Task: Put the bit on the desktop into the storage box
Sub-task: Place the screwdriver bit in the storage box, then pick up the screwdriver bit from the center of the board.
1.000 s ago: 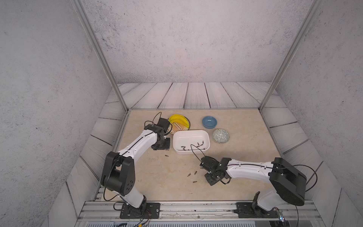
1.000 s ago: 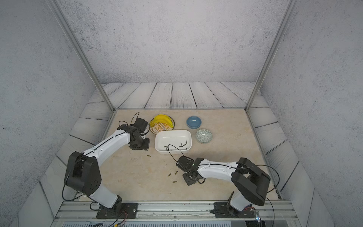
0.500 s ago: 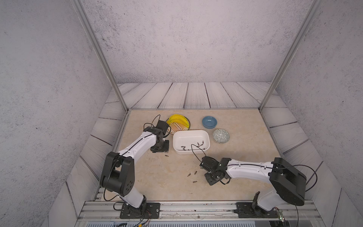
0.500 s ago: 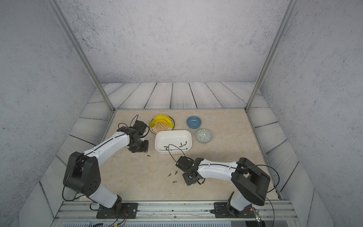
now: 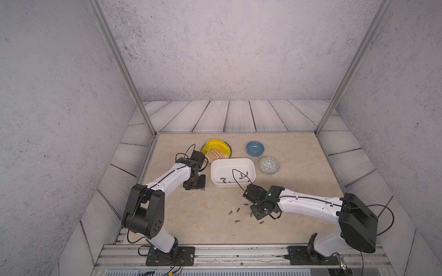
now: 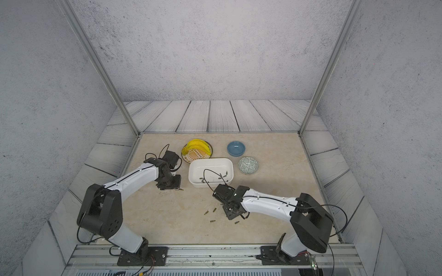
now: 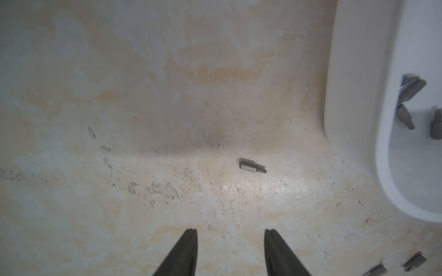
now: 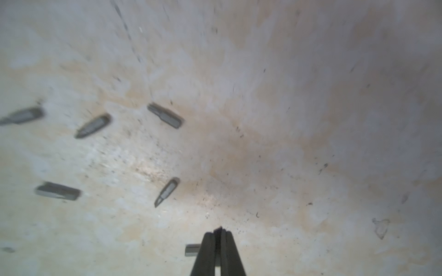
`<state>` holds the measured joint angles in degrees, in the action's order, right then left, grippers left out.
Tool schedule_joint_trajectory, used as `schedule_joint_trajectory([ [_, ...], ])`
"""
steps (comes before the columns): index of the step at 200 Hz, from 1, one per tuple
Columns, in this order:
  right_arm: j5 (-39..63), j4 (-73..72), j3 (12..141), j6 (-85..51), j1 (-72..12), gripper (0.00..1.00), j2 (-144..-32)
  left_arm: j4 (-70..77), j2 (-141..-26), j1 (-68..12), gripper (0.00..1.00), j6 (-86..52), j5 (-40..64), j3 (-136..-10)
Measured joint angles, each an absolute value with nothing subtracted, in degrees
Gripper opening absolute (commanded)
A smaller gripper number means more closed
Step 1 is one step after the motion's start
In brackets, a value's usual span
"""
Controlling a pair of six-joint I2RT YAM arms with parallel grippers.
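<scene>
At the tips of the right gripper [image 8: 218,230], a short dark steel bit [image 8: 192,250] shows only its end, jutting out between the dark fingers. The jaws are pressed together and seem to pinch it lengthwise, low over the beige marble-patterned desktop [image 8: 311,119], which is the hold a lift would need. The rest of that bit is hidden between the fingers, so the grip is a judgement.

Ahead of this gripper several loose bits [image 8: 165,115] lie flat and scattered, blurred in the wrist view. The plain white rectangular storage box [image 5: 239,159] sits beyond the gripper, near but apart, with some stored bits [image 5: 223,179] inside. The arm's black cable [image 5: 234,178] loops across the box and masks part of its floor.

The left gripper [image 7: 230,230] hangs with jaws apart over bare desktop, a lone bit [image 7: 252,167] just ahead of its fingertips and the box's rounded corner to one side. It is probably lining up its own pick. In both top views each gripper's fingertips are covered by its own wrist.
</scene>
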<state>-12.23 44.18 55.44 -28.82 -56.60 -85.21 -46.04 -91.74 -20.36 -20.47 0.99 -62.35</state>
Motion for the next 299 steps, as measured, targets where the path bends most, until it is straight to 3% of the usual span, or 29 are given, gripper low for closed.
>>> schedule_joint_trajectory([
  [43,-12.60,46.13,68.77,-22.17,-48.71,0.00,-87.22,-44.64,-91.74,-20.36,0.51,-21.04,1.15,-60.03],
  [87,-10.94,45.63,83.40,-15.46,-41.15,0.00,-98.39,-43.55,-92.20,-20.36,0.54,-21.87,0.86,-58.81],
  [149,-7.57,46.83,92.64,-11.22,-39.46,0.01,-112.25,-41.30,-96.82,-20.25,0.59,-23.38,-2.94,-58.98],
  [169,-7.29,47.53,93.91,-10.61,-39.46,0.09,-113.56,-41.10,-97.93,-20.25,0.61,-23.62,-3.90,-60.01],
  [192,-7.14,48.01,95.31,-10.11,-39.46,0.32,-113.69,-40.29,-99.00,-20.25,0.62,-23.88,-4.71,-61.69],
  [206,-7.09,48.03,95.72,-10.04,-39.46,0.39,-113.69,-39.81,-99.11,-20.25,0.62,-24.05,-4.89,-62.28],
  [299,-7.14,49.23,95.72,-9.61,-39.46,0.44,-113.62,-38.68,-103.63,-20.25,0.62,-24.21,-4.95,-65.43],
])
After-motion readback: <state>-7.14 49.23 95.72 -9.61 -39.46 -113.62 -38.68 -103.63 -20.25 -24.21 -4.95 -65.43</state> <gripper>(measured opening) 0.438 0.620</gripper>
